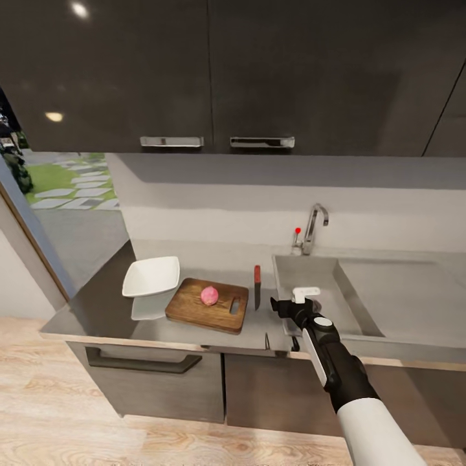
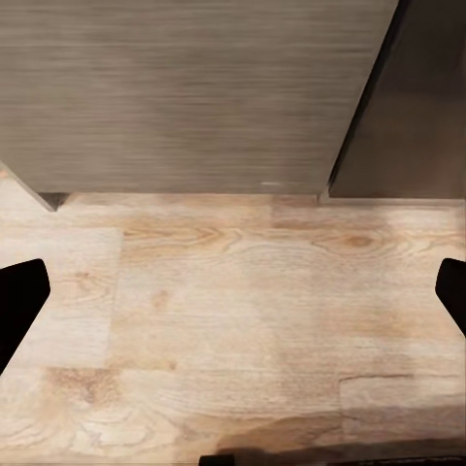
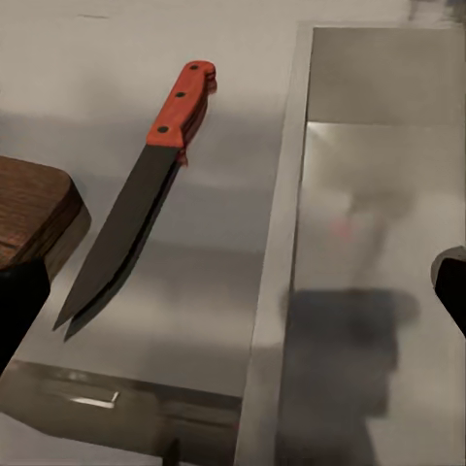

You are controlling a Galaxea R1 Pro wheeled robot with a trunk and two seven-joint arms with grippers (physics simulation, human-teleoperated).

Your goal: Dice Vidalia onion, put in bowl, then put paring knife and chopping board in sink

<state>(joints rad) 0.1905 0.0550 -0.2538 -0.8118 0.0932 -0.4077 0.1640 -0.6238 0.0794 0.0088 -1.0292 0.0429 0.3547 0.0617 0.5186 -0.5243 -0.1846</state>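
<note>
The pink Vidalia onion sits on the brown chopping board on the grey countertop. The white square bowl stands just left of the board. The paring knife lies flat between the board's corner and the sink, its red handle toward the wall. My right gripper hovers open over the sink's left rim, near the blade tip, holding nothing. My left gripper is open above the wooden floor, facing the cabinet fronts.
A chrome tap with a red knob stands behind the basin, and the drainboard stretches to the right. Dark upper cabinets hang overhead. Lower cabinets with a bar handle front the counter, above a wooden floor.
</note>
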